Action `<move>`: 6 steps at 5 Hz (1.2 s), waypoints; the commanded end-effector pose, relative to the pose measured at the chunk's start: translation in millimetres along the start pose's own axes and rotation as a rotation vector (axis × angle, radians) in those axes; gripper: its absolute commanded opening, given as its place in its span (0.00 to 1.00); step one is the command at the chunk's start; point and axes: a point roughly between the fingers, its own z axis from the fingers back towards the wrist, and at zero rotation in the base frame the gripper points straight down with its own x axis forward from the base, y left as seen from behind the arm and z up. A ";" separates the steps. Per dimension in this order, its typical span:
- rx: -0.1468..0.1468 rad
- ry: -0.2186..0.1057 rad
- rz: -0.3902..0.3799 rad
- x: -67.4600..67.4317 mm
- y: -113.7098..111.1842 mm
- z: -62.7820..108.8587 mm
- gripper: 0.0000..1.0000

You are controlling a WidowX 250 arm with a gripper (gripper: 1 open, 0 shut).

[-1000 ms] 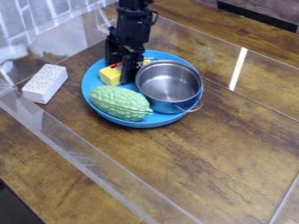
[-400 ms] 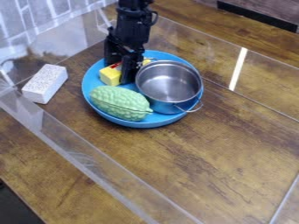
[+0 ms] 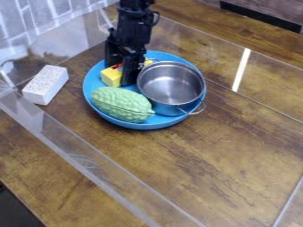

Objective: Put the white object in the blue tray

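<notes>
The white object point(image 3: 45, 84), a speckled grey-white block, lies on the wooden table at the left, outside the blue tray point(image 3: 104, 116). On that round blue tray sit a yellow block point(image 3: 112, 77), a green bumpy object point(image 3: 122, 104) and a steel pot point(image 3: 172, 85). My black gripper point(image 3: 123, 64) hangs over the tray's far-left rim, just above the yellow block, well right of the white object. Its fingers point down and stand open with nothing held between them.
A clear acrylic barrier point(image 3: 71, 142) runs around the table's left and front. A bright glare streak point(image 3: 242, 69) shows on the wood at the right. Bare wood lies in front of and right of the tray.
</notes>
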 end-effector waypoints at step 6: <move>-0.022 0.022 -0.016 -0.3 -4.6 -2.8 0.00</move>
